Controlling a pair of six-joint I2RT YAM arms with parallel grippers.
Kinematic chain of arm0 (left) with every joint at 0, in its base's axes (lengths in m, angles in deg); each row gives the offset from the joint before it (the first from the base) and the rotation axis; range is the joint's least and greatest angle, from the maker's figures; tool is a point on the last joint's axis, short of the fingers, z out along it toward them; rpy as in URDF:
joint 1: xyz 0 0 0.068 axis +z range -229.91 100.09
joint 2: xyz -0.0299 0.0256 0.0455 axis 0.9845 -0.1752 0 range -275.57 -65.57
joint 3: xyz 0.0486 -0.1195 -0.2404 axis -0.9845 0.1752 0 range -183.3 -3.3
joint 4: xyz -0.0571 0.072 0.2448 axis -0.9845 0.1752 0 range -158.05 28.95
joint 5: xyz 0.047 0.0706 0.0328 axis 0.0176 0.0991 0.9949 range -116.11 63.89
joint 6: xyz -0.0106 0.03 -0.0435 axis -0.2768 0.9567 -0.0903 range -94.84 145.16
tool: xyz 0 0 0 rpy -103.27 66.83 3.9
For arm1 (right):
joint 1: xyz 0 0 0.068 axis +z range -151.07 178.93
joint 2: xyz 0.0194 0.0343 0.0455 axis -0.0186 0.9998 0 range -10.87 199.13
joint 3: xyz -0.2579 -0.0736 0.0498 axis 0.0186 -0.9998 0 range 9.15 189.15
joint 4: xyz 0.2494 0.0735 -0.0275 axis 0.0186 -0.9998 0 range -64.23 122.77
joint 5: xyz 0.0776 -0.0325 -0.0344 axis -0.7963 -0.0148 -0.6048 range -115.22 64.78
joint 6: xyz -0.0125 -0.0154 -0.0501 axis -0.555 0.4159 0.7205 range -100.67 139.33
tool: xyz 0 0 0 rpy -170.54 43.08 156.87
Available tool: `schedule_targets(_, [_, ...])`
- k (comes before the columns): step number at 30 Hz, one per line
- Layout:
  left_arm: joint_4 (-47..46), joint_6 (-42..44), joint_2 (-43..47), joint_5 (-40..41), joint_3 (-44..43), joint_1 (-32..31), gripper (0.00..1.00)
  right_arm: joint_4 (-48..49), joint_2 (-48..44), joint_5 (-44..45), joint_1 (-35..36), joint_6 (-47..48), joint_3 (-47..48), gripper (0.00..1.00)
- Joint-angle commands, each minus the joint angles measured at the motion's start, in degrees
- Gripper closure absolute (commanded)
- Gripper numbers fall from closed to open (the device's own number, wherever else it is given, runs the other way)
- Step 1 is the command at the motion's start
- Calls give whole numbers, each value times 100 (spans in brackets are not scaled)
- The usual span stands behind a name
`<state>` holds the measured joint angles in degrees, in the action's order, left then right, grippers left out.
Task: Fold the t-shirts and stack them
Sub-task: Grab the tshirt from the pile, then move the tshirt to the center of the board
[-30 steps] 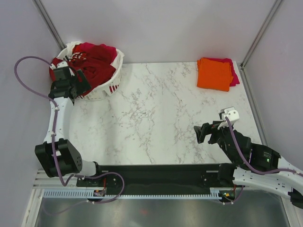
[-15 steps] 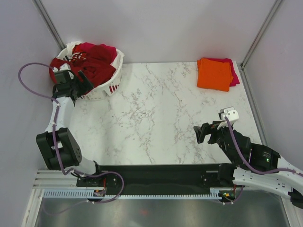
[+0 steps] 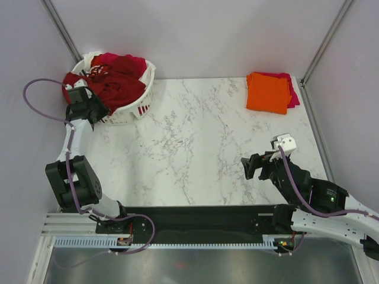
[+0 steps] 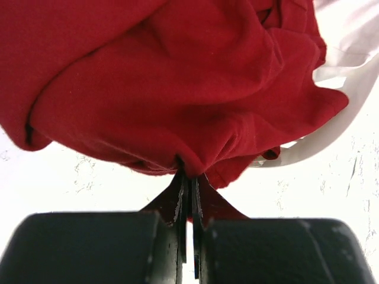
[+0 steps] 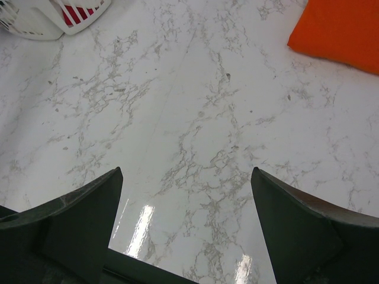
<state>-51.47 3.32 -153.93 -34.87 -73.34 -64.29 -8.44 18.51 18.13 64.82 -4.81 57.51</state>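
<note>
A dark red t-shirt (image 3: pixel 118 80) (image 4: pixel 177 89) lies crumpled in the white basket (image 3: pixel 145 94) at the back left, with a magenta one (image 3: pixel 136 61) behind it. My left gripper (image 3: pixel 99 109) (image 4: pixel 188 177) is shut on the dark red t-shirt's lower edge at the basket's near-left rim. A folded orange t-shirt (image 3: pixel 266 92) (image 5: pixel 340 29) lies at the back right on top of a folded magenta t-shirt (image 3: pixel 292 89). My right gripper (image 3: pixel 251 167) (image 5: pixel 186 189) hangs open over bare table at the right, holding nothing.
The marble table (image 3: pixel 195 142) spreads between the basket and the folded stack. Grey walls with metal posts (image 3: pixel 59 26) close in the back and sides. The basket's rim (image 5: pixel 53 18) shows at the top left of the right wrist view.
My left gripper moved slightly toward the basket's near-left rim and shut on the dark red t-shirt. The right arm has barely moved.
</note>
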Motion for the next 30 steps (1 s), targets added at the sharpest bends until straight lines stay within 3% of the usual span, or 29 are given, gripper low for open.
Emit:
schedule_targets(1, [-269, 49, 459, 181, -106, -24, 98, 26, 41, -11, 21, 67, -11, 2])
schedule_targets(5, [-252, -117, 985, 348, -194, -32, 98, 26, 76, -11, 21, 67, -11, 2])
schedule_targets(8, [-234, -285, 1075, 199, -720, -41, 98, 43, 102, -11, 21, 59, -11, 2])
schedule_targets(11, [-225, -890, 865, -714, -1878, -251, 98, 34, 120, -11, 21, 50, -11, 2])
schedule_targets(14, [-95, -813, 321, -1242, -3810, -997, 98, 34, 85, 24, 21, 50, -11, 2])
schedule_targets(15, [55, -752, -99, -1321, -5181, -1234, 98, 26, 67, 33, 21, 50, -19, 2])
schedule_targets(16, [387, -638, -407, -1348, -6004, -1785, 98, 25, 24, 50, 21, 32, -19, 2])
schedule_targets(17, [399, -689, -680, -1453, -7518, -1999, 98, 17, 15, 94, 21, 24, -19, 2])
schedule_targets(19, [189, -1239, -1183, -1813, -8583, -2368, 98, 17, -3, 129, 21, 15, -19, 2])
schedule_targets(21, [-679, -1672, -975, -1998, -8371, -2423, 98, -10, -29, 173, 29, -3, -11, 2])
schedule_targets(24, [-1400, -1780, -96, -2016, -6842, -2589, 98, -18, -29, 226, 21, -29, -2, 2])
schedule_targets(26, [-1508, -1797, 195, -2269, -6358, -2608, 98, -45, -47, 235, 21, -29, 7, 2])
schedule_targets(30, [-1535, -1893, 240, -3069, -6268, -2704, 96, -27, -108, 253, 21, -38, 7, 2])
